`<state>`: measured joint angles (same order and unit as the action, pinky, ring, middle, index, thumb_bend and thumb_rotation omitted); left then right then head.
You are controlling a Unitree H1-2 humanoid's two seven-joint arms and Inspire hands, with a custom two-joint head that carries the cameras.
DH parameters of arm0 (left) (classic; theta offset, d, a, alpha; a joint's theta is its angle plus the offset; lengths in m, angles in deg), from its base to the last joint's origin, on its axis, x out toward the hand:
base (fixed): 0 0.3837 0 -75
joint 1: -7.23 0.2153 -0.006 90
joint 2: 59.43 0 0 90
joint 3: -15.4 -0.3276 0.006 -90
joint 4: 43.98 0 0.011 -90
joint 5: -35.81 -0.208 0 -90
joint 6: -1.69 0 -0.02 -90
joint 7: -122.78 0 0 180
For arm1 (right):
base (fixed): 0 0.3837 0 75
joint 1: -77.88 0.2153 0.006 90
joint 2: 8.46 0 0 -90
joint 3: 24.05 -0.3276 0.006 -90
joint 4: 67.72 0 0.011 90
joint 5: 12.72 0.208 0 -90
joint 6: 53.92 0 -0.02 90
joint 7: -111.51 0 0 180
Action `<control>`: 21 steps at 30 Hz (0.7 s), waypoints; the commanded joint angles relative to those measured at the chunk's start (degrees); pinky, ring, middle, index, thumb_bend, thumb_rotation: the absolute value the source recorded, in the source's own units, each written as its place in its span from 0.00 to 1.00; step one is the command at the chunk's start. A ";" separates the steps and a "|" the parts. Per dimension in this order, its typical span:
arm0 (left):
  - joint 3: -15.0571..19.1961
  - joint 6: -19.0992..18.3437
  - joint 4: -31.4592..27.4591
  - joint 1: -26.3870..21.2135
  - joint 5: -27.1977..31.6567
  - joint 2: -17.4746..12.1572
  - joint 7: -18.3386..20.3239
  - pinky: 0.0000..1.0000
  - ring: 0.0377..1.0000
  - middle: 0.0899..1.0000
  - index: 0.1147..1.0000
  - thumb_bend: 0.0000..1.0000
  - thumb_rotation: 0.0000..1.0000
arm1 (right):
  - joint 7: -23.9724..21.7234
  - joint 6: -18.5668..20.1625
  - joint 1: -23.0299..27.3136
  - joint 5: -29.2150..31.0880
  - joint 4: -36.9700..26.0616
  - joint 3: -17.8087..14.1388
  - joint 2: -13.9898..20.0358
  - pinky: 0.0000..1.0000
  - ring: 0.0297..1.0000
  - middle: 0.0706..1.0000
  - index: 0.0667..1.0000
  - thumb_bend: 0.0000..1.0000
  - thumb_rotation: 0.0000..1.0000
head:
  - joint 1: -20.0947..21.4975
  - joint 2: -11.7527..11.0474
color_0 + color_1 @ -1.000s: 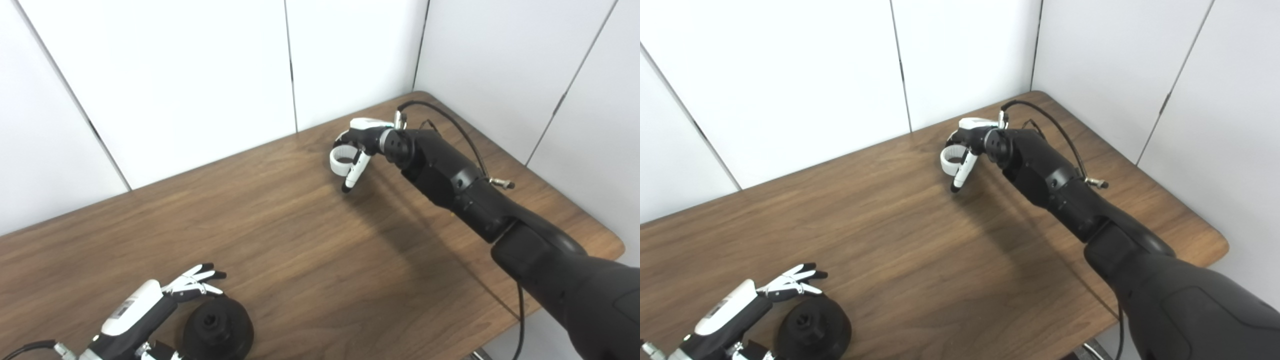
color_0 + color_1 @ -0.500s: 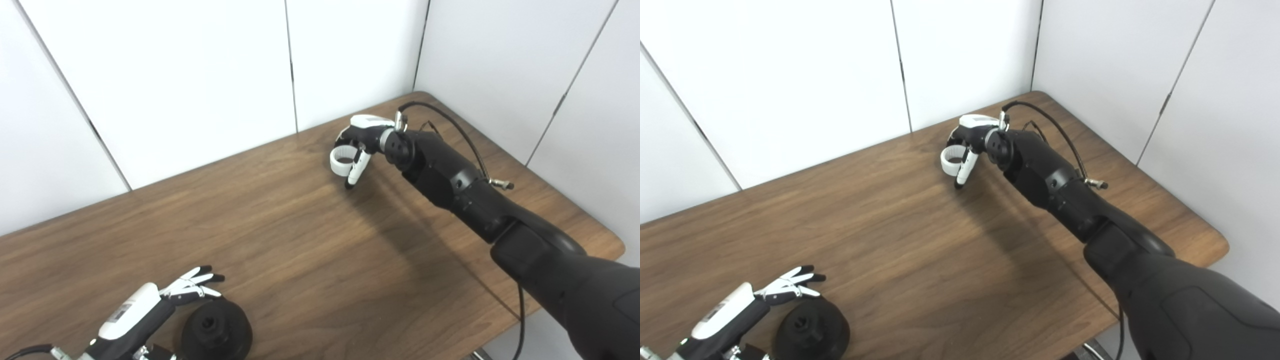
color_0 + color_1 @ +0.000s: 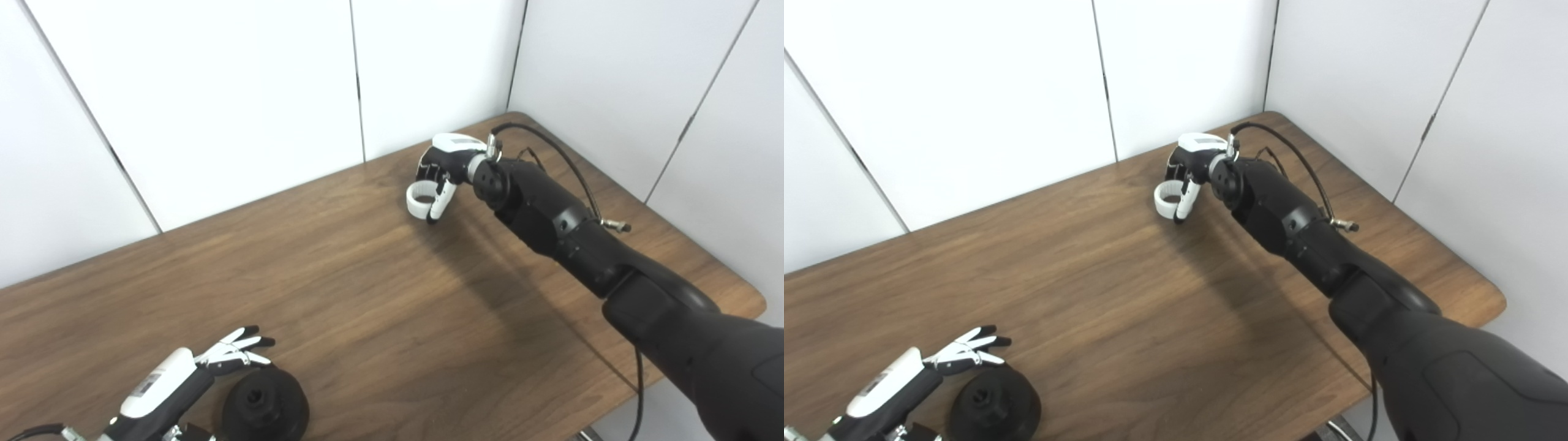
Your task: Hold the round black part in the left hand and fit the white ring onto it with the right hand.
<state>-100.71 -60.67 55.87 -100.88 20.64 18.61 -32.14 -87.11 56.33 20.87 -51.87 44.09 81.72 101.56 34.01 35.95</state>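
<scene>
Curling tighter since earlier, the right hand [image 3: 446, 166] in the upper middle seemingly pinches the white ring [image 3: 420, 202]; a loose grip could drop it. Lower left, the left hand [image 3: 184, 380], fingers [image 3: 236, 352] apart, sits beside the round black part [image 3: 264, 404].

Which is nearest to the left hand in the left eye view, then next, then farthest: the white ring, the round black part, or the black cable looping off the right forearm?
1. Round black part: right beside the left hand, at the near left table edge.
2. White ring: far across the table, at the right hand, whose fingers curl round it.
3. Black cable: farthest, beyond the ring near the far right corner.
</scene>
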 commanded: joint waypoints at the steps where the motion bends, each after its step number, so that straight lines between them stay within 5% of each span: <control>1: -0.88 -2.71 0.98 1.53 -2.29 -2.74 3.84 0.82 0.98 0.89 0.43 0.52 0.07 | 2.70 -1.52 1.21 -0.63 -1.34 -0.64 1.52 0.73 0.60 0.53 0.45 0.52 0.07 | 0.06 0.04; 6: -0.94 -2.80 0.89 1.50 -2.45 -2.76 3.81 0.81 0.97 0.89 0.43 0.52 0.07 | 3.97 -1.78 0.81 -0.67 -1.55 -0.57 1.39 0.77 0.63 0.46 0.44 0.53 0.00 | 0.02 0.14; 21: -0.99 -3.93 0.10 1.39 -2.47 -2.67 4.24 0.80 0.97 0.89 0.43 0.52 0.07 | 5.70 -3.50 -0.13 2.22 -2.13 -2.65 0.81 0.78 0.57 0.50 0.42 0.52 0.00 | -2.04 1.23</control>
<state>-100.64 -60.85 55.28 -100.88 20.64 18.34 -32.06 -83.04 54.60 19.01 -50.43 43.55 80.29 101.39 32.26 37.00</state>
